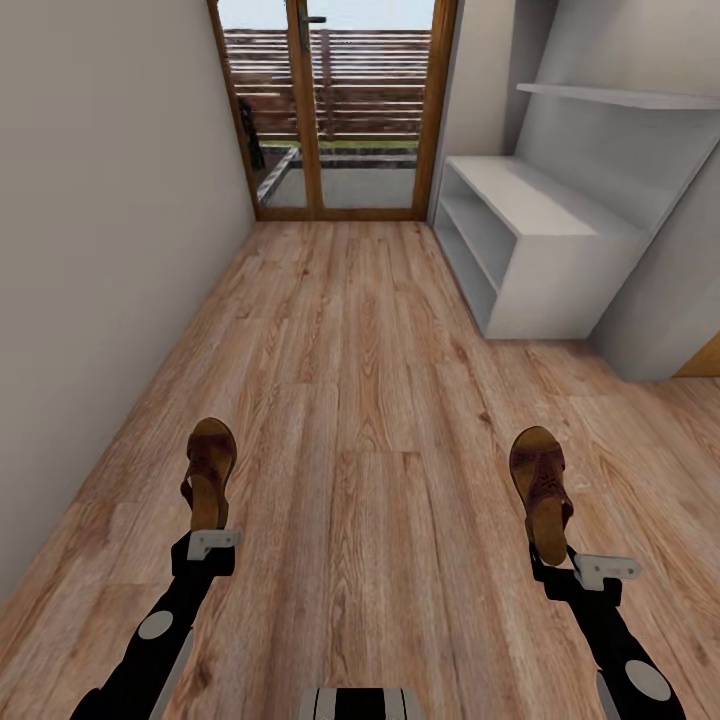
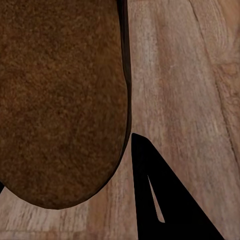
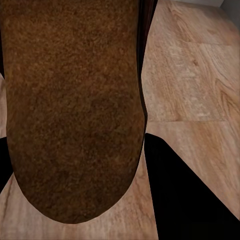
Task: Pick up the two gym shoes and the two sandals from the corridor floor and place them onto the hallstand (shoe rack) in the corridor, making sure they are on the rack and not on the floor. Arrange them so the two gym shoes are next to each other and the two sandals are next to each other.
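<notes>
Sandals (image 1: 210,470) clamped in both pincers

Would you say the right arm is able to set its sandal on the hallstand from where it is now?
Probably not yet: the right gripper holds its sandal well short of the hallstand, bare floor between.

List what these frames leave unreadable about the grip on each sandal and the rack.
- Left gripper: head view, heel of left sandal hides the fingertips.
- Right gripper: head view, right sandal covers them.
- Hallstand: head view, lower tiers' interiors angled away; frame edge cuts the upper shelf.
</notes>
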You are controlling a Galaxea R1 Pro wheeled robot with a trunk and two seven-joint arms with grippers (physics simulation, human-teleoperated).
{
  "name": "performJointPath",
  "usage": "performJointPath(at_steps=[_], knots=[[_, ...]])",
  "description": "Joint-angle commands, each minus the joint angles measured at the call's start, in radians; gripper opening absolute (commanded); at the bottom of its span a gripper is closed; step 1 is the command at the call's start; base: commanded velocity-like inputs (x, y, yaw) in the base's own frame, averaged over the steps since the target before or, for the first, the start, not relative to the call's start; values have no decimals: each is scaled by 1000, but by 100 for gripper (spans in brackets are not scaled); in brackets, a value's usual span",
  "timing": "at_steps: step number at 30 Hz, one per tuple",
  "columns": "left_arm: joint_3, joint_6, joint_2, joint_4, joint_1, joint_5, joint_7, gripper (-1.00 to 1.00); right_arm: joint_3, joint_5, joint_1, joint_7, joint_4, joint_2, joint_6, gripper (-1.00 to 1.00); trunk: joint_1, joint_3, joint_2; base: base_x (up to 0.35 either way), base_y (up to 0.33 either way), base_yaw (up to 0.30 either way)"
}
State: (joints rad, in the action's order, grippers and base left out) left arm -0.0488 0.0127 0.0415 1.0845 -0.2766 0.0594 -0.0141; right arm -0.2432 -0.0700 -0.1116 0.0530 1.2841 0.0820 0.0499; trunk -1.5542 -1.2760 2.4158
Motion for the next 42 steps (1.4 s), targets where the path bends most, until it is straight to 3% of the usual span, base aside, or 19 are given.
performJointPath(at_steps=[1,42], knots=[[0,1,0,0,0,10,0,-100,-2,-4,0,5,0,0,2,-100,0,-1,0,0,0,0],[0,2,0,0,0,10,0,-100,-2,-4,0,5,-14,-1,2,-100,0,8,0,0,0,0]])
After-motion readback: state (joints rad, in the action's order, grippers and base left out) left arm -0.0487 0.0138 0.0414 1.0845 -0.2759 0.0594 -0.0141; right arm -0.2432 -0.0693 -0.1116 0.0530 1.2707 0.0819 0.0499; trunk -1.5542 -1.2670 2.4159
